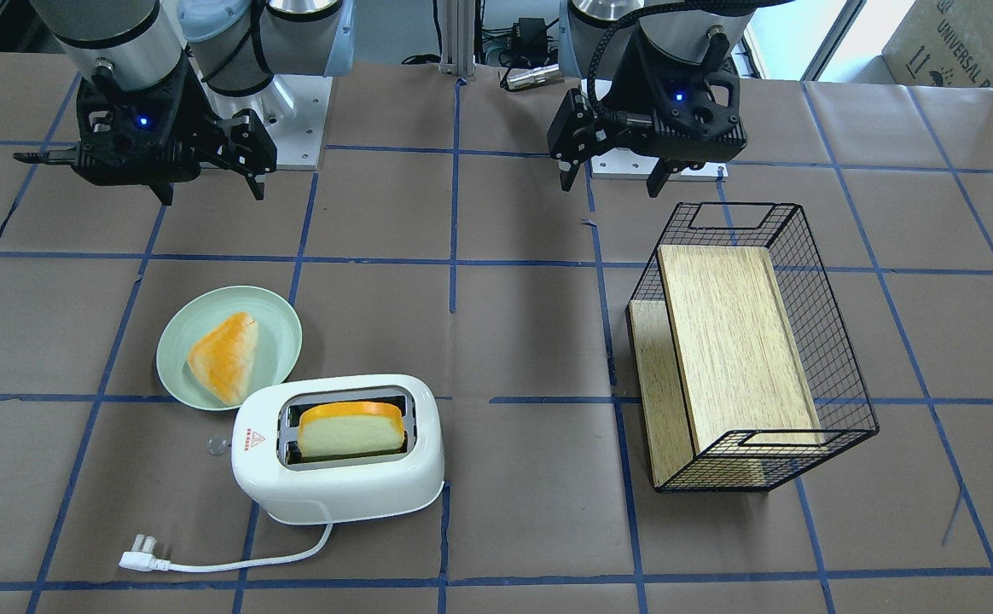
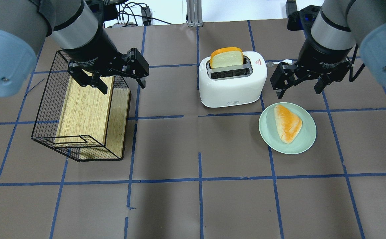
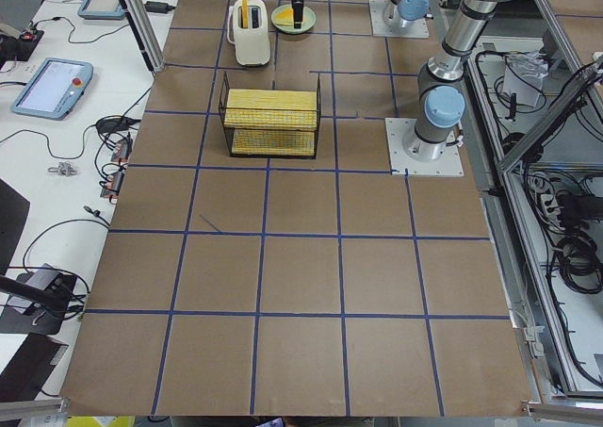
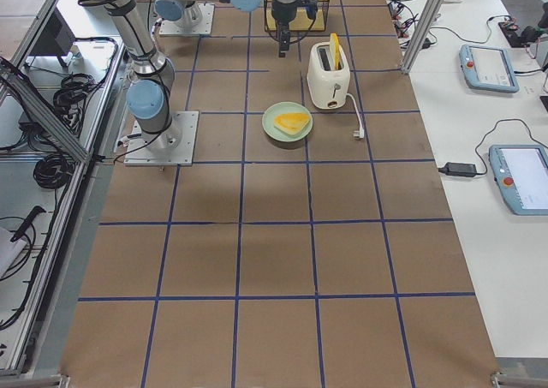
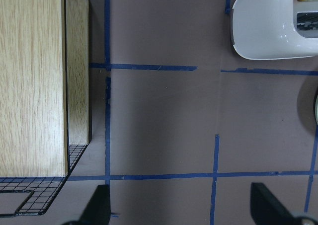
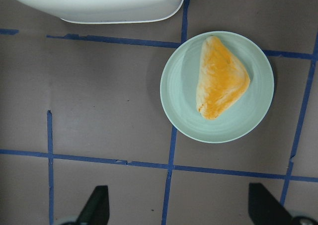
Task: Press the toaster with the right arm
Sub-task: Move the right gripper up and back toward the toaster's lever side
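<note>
One toaster (image 2: pixel 232 84) stands on the worktop (image 2: pixel 232 199) with one slice (image 2: pixel 226 57) in a slot, just beside one plate (image 2: pixel 307 141) bearing one bun (image 2: pixel 288 123). One basket (image 2: pixel 47 99) lies well apart. The right tool (image 2: pixel 297 89) and left tool (image 2: pixel 123 87) hang spread wide, empty. The front and right views show the plug (image 1: pixel 140 558) clearly.
</note>
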Action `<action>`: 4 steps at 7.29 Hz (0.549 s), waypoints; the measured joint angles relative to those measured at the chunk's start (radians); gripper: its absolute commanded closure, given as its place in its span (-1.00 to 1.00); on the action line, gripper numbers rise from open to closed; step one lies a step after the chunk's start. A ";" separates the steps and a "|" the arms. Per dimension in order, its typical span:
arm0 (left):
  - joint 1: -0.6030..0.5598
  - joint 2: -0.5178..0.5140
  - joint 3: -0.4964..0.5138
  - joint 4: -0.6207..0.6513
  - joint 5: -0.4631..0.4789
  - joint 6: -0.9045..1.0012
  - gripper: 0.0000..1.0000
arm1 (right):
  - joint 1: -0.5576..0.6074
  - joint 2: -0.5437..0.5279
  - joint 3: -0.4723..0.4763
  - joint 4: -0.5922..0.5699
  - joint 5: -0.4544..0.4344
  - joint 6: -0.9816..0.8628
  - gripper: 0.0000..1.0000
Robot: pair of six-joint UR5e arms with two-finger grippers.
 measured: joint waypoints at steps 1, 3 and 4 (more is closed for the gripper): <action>0.000 0.000 0.000 0.000 0.000 0.000 -1.00 | 0.000 -0.001 0.015 -0.016 0.010 -0.003 -1.00; 0.000 0.000 0.000 0.000 0.000 0.000 -1.00 | -0.005 0.012 0.015 -0.058 0.014 -0.081 -1.00; 0.000 0.000 0.000 0.000 0.000 0.000 -1.00 | -0.013 0.037 -0.014 -0.065 0.002 -0.204 -0.81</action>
